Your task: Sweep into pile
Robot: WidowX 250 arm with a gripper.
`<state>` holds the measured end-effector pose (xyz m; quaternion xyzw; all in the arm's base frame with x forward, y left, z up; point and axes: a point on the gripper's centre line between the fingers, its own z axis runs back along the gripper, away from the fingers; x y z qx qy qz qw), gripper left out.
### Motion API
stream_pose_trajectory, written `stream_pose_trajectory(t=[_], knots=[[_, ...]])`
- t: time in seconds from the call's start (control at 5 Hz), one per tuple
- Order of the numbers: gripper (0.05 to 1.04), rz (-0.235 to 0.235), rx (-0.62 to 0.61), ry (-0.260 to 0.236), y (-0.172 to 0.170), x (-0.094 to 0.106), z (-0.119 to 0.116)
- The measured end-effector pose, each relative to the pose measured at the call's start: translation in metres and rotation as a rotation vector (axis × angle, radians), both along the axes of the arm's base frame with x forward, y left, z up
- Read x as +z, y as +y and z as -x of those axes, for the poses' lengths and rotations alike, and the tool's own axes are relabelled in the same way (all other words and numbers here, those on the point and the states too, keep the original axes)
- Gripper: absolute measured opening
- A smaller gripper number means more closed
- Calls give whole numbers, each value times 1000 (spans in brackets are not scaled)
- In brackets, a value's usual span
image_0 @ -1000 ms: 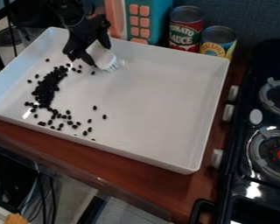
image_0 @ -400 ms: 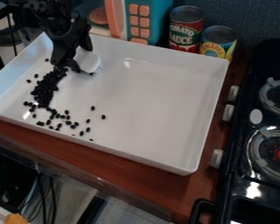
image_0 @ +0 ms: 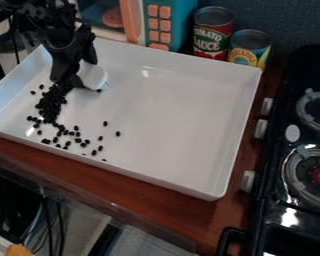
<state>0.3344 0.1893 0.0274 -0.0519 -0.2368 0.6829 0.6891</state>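
a brown wooden counter [image_0: 183, 207] bears the white tray [image_0: 166, 117]; black beans [image_0: 50, 104] lie along the tray's left side, with strays nearer the front wall. the gripper [image_0: 69, 80] is clamped on a white brush [image_0: 94, 77], beside the beans' far end. the beans look light, hard and apt to roll; best swept gently, the brush gripped behind its bristles.

From above the near side of the wooden counter [image_0: 156, 200], the camera looked down at a slant toward the far wall [image_0: 289, 25], close enough that the stove [image_0: 273, 210] ran past the right edge.
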Motion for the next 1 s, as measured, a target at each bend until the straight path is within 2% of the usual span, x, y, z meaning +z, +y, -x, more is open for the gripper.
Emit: stream_pose_trajectory(t=[0.6,1.0], knots=[[707,7,124,18,-9,0,35],[707,9,158,15,-13,-1,48]])
